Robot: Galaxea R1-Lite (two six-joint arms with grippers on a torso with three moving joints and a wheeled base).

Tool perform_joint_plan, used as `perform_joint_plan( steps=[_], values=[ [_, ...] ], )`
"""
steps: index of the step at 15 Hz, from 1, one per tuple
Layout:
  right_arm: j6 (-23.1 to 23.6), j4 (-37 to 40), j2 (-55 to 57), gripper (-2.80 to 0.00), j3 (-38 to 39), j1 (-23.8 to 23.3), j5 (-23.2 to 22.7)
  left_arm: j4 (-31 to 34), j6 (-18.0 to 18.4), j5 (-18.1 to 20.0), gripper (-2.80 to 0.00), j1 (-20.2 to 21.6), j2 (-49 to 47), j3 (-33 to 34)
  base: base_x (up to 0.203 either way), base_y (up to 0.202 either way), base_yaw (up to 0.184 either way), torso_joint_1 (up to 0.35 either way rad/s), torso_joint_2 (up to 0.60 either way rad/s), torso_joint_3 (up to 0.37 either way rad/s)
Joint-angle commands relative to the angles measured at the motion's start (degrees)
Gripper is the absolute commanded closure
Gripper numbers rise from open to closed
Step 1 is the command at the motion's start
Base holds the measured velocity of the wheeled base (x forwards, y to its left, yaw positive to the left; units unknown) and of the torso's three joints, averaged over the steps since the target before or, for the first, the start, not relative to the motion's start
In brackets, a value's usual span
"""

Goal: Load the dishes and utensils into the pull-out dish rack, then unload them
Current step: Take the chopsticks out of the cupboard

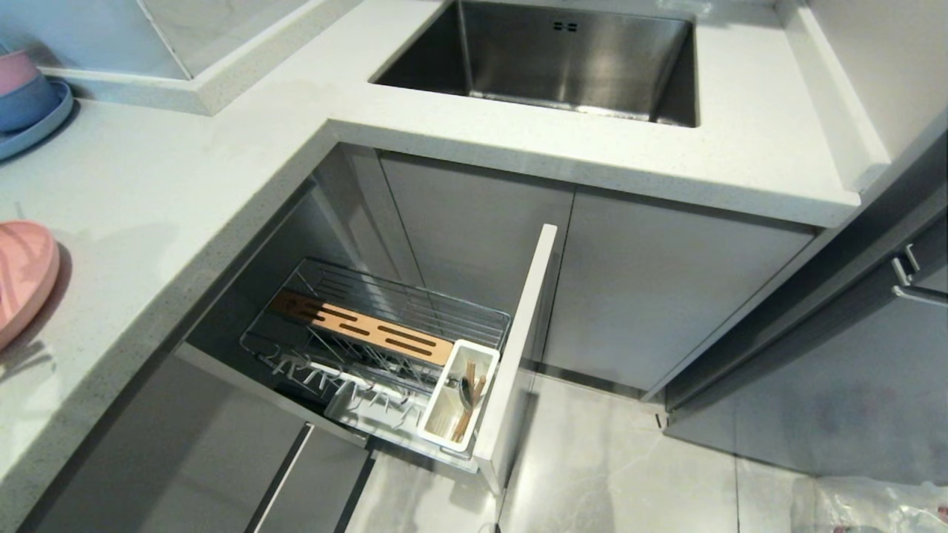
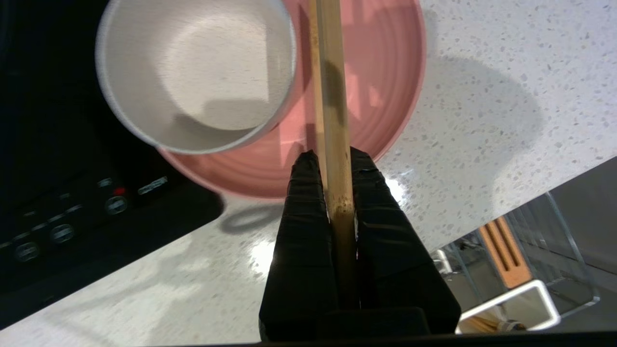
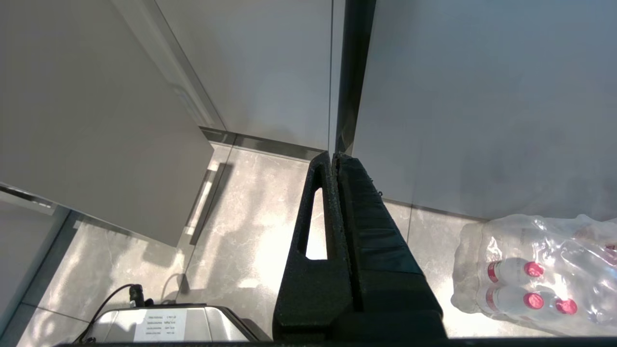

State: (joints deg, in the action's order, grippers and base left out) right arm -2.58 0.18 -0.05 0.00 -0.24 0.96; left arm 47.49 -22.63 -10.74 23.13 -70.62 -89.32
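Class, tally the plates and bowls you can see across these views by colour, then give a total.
Pink: 2 (pink plate, pink bowl)
Blue: 2 (blue plate, blue bowl)
Cream-white: 1 (cream bowl)
Total: 5

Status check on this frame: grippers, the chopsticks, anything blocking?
Left gripper shut on two wooden chopsticks, over the pink plate and white bowl on the counter. Right gripper shut, empty, parked low. Rack's utensil cup holds utensils; nothing blocking.

This is a home kitchen. A steel sink (image 1: 570,59) sits in a speckled white worktop (image 1: 185,178), with grey cabinet doors (image 1: 652,296) and a pull-out dish rack (image 1: 385,348) below.
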Motion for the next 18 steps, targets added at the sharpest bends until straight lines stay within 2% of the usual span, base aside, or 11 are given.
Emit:
perform_joint_plan(
  steps=[1,3,9,12,16,18],
  values=[
    [-0.1,0.0,0.0,0.0,0.1,0.1,0.0,-0.9,-0.1,3.0,0.0,2.2,-1.5,1.7,0.0,0.0,0.0,0.0,0.0,0.0],
    [0.0,0.0,0.0,0.0,0.1,0.1,0.0,-2.9,0.0,4.4,0.0,3.1,-3.1,1.9,0.0,0.0,0.0,0.0,0.0,0.0],
    [0.0,0.0,0.0,0.0,0.1,0.0,0.0,-7.7,0.6,15.1,0.0,7.5,-6.9,2.2,0.0,0.0,0.0,0.0,0.0,0.0],
    [0.0,0.0,0.0,0.0,0.1,0.0,0.0,-8.3,2.3,17.0,0.0,8.6,-8.5,2.6,0.0,0.0,0.0,0.0,0.0,0.0],
    [0.0,0.0,0.0,0.0,0.1,0.0,0.0,-10.0,2.7,19.3,0.0,10.2,-10.3,3.9,0.0,0.0,0.0,0.0,0.0,0.0],
    [0.0,0.0,0.0,0.0,0.1,0.0,0.0,-10.1,3.7,22.0,0.0,11.2,-10.8,4.4,0.0,0.0,0.0,0.0,0.0,0.0]
  ],
)
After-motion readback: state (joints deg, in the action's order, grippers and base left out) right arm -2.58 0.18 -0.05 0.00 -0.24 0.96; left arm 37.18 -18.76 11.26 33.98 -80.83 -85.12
